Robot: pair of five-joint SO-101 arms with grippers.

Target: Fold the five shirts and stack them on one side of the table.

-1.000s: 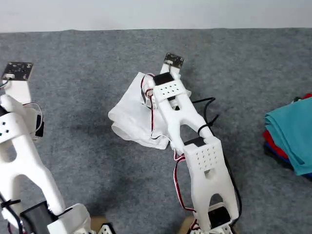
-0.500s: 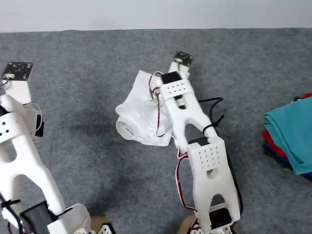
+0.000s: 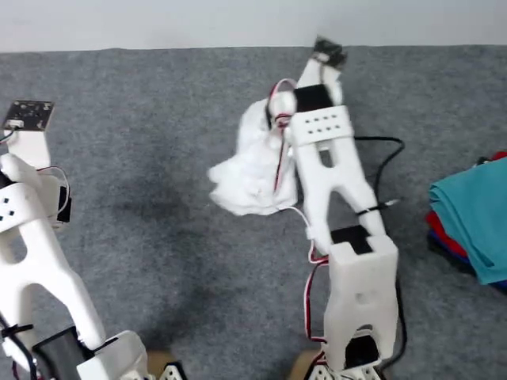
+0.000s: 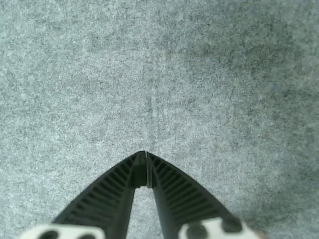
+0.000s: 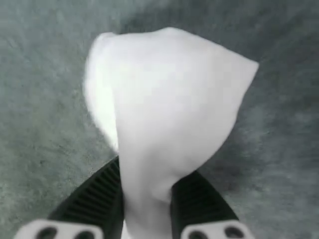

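Near left, the left gripper [image 4: 146, 156] is closed on nothing above the bare grey felt table cover [image 3: 142, 158], with open room around it. Toward the far edge, the right gripper [image 5: 147, 181] pinches the crumpled white shirt [image 3: 252, 165], whose long axis trails near-leftward. The teal-topped stack of folded shirts [image 3: 474, 226] sits at the right edge.

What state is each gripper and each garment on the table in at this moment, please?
white shirt: crumpled, pinched in the right gripper.
right gripper: shut on the white shirt.
left gripper: shut, empty, over the table.
shirt stack: folded, teal on top.
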